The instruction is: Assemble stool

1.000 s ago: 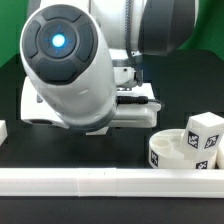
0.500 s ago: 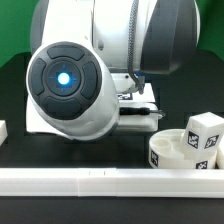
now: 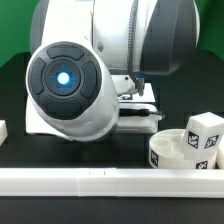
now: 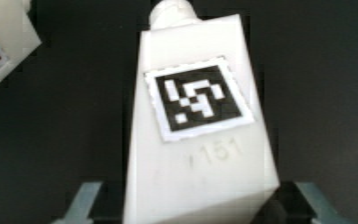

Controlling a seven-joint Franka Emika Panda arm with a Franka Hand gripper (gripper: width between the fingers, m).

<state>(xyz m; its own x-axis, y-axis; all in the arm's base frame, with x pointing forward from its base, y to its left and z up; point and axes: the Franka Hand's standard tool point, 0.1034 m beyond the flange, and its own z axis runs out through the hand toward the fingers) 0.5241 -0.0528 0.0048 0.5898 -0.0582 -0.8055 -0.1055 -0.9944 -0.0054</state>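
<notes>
Fingers (image 4: 91, 202) of the gripper (image 4: 194, 202) are closed against the two long flanks of a stool leg (image 4: 194, 110), so the leg is gripped near its wider end. Its tag (image 4: 197, 98) faces the wrist camera. The long axis runs square to the line between the fingers, with the narrow rounded end pointing away from the grip. Whether the leg is clear of the black table (image 4: 327, 100) cannot be told. In the exterior view the grip is hidden behind the arm (image 3: 65, 85). The seat (image 3: 168, 152) lies flat on the exterior view's right, just behind the border rail (image 3: 100, 181), with a second leg (image 3: 205, 133) upright on it. Whether that one is socketed cannot be told. Judged early: only one leg is seen standing on the seat. Lifting, lining up and seating are still left.
</notes>
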